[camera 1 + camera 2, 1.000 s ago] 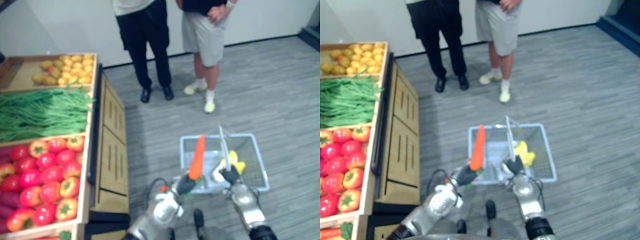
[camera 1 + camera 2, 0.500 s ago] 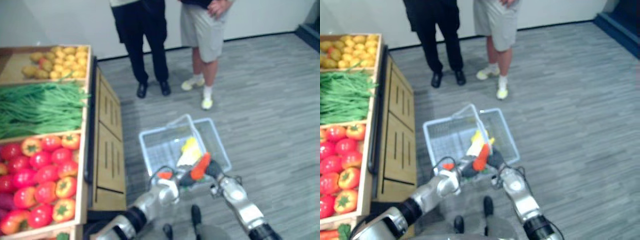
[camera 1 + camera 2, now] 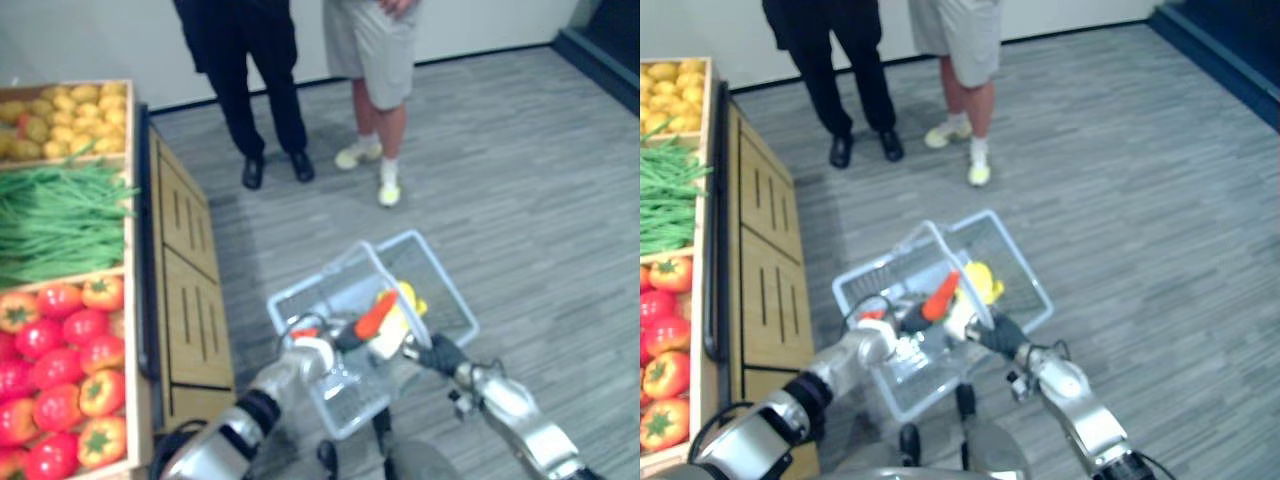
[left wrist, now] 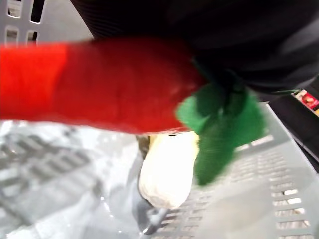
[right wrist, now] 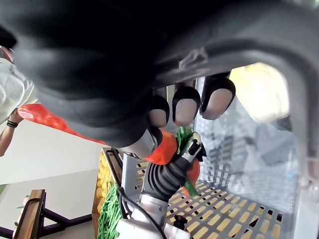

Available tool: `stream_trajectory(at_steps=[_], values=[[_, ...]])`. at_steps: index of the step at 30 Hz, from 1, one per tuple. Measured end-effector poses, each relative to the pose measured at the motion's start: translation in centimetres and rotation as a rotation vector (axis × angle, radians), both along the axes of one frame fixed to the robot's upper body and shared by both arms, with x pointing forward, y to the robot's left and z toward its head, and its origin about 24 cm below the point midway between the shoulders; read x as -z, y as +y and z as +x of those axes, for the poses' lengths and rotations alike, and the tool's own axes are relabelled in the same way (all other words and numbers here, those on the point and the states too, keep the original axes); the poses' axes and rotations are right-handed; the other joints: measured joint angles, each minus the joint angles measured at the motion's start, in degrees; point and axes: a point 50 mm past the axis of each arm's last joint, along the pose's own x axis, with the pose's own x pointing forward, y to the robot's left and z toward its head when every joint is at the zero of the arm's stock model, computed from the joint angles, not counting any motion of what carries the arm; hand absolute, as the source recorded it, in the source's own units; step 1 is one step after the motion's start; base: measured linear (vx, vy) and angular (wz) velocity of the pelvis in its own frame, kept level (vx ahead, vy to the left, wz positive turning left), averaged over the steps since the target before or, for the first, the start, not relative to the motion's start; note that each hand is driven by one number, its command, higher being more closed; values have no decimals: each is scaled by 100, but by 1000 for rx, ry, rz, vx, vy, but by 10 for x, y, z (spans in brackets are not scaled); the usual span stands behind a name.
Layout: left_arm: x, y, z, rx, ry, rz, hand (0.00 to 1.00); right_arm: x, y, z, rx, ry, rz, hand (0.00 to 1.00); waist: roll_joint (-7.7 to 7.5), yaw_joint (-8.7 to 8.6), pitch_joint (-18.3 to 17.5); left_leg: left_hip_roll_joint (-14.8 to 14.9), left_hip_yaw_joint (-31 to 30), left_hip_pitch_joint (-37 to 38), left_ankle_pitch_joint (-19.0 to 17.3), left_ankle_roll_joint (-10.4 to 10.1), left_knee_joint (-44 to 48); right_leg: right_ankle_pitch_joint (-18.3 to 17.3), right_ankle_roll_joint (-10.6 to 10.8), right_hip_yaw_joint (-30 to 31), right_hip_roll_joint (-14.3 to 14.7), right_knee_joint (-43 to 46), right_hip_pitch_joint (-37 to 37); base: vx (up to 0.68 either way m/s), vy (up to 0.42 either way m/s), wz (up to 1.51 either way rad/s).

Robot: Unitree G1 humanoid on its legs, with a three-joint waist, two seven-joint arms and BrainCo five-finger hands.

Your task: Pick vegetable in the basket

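As left fingers (image 3: 348, 336) clasp it, carrot (image 3: 376, 314) overhangs basket (image 3: 320, 285).

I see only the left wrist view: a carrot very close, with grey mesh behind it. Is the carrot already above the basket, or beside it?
Observer: Above it. In the eye views the left hand holds the carrot over the inside of the basket.
Operator: What holds the basket up?
Observer: The right hand is curled round the basket handle.
Operator: Is anybody near?
Observer: A person in dark trousers and a person in light shorts stand beyond the basket, apart from it.
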Motion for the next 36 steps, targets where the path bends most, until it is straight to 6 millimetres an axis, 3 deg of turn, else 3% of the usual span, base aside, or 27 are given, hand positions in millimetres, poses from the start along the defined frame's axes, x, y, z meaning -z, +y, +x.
stream_trajectory(at_steps=[4, 11, 15, 17, 22, 24, 25, 26, 27, 30, 31, 36], values=[[0, 4, 2, -28, 4, -1, 0, 0, 0, -1, -6, 0, 2, 100, -4, -33, 71, -6, 16, 0, 0, 0, -1, 1, 3, 19, -6, -2, -4, -28, 40, -2], [-2, 2, 3, -35, 0, -22, 0, 2, -8, -1, 50, 0, -16, 100, 125, -33, 224, 4, -36, -12, 4, -3, -10, -10, -9, -52, -6, -4, 0, -9, 26, 4], [-4, -2, 3, -23, 3, -28, 0, 11, -14, 1, 122, 23, -19, 100, 142, -67, 228, 8, -88, 54, 45, -53, -89, -10, -5, -138, -11, -4, 46, 1, 35, 8], [-11, -6, 3, -18, -18, -66, 0, 20, -23, 3, 185, 48, -37, 100, 218, -161, 249, 9, -189, 108, 54, -66, -94, -13, -1, -274, -24, -4, 137, -8, 39, 22], [-27, -16, 0, 4, -60, -151, 0, 40, -39, 2, 323, 109, -83, 100, 367, -211, 233, 7, -205, 129, 111, -80, -180, -28, 15, -295, -31, -5, 135, -22, 28, 4], [-29, -9, -4, 18, -50, -157, 0, 47, -74, 0, 494, 140, -137, 100, 512, -220, 224, -2, -263, 124, 131, -80, -185, -56, 35, -350, -43, -5, 147, -28, 26, 13], [-30, -7, -5, 27, -54, -158, 0, 49, -83, -1, 534, 152, -151, 100, 542, -225, 210, -6, -292, 118, 142, -81, -189, -64, 42, -379, -50, -4, 148, -34, 38, 26], [-24, 6, -9, -1, -19, -136, 0, 54, -110, -7, 688, 183, -188, 100, 566, -249, 196, -4, -345, 149, 163, -94, -208, -82, 23, -452, -53, -5, 197, -22, 27, 20], [-22, 10, -10, -12, -11, -130, 0, 54, -114, -8, 711, 182, -192, 100, 566, -253, 196, -2, -347, 158, 166, -96, -216, -83, 22, -454, -51, -5, 204, -29, 27, 14], [-4, 52, -22, -112, 78, -33, 0, 39, -160, -14, 983, 123, -210, 100, 573, -336, 192, 4, -334, 189, 185, -131, -288, -125, 29, -451, -47, -7, 198, 0, 0, 0], [-3, 57, -23, -123, 82, -25, 0, 36, -167, -16, 1016, 113, -220, 100, 577, -336, 189, 5, -336, 190, 185, -131, -286, -125, 29, -454, -47, -7, 201, 0, 0, 0], [-32, 74, -19, -203, -11, -149, 0, 15, -207, -27, 1176, 47, -270, 100, 611, -331, 123, 14, -366, 194, 205, -104, -282, -123, 28, -504, -48, -6, 220, -5, 28, 3]])
